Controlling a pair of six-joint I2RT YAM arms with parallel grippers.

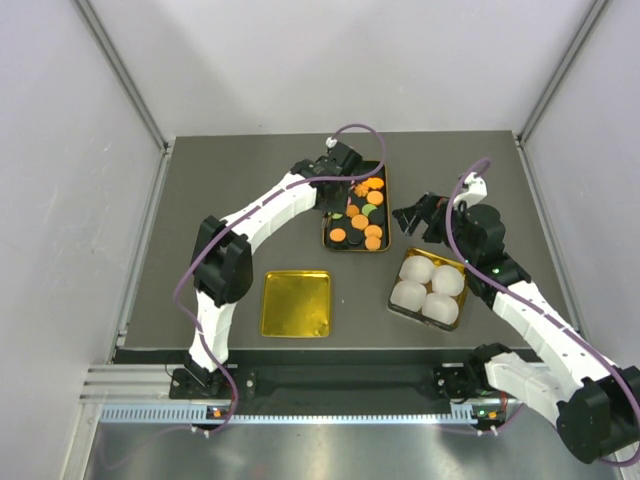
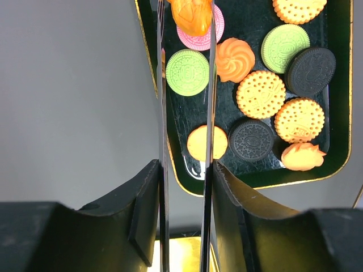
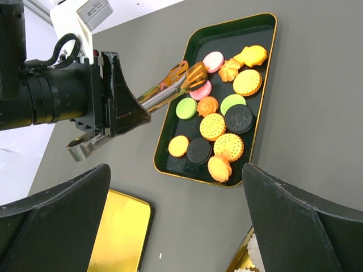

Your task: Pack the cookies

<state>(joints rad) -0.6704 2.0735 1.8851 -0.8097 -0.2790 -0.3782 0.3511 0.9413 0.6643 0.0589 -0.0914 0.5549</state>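
Well, the left gripper [image 3: 122, 102] is stretched out over the far middle of the dark grey tabletop [image 1: 200, 180], its jaws clamped hard on a pair of slim metal tongs with orange tips [image 3: 170, 88]. The tong tips sit close together, just above the upper end of a long black tray with a thin gold rim [image 3: 232, 37]. From where I stand I can't tell whether anything is pinched between them.

The cookies [image 2: 261, 93] all lie flat in that black tray: dotted orange rounds, orange swirls, two pale green discs, a couple of pink ones and two or three embossed black ones, mostly bunched towards the tray's nearer end. One pink disc lies right under the tong tips.

The right gripper [image 1: 412, 216] hangs just beside the tray's right edge with its jaws spread wide and nothing in them.

Nearer the arm bases, a shallow square gold tray [image 1: 296, 303] lies flat with no cookies in it. To its right, a gold-edged box [image 1: 421, 319] holds four round white paper cups [image 1: 416, 269] packed two by two.
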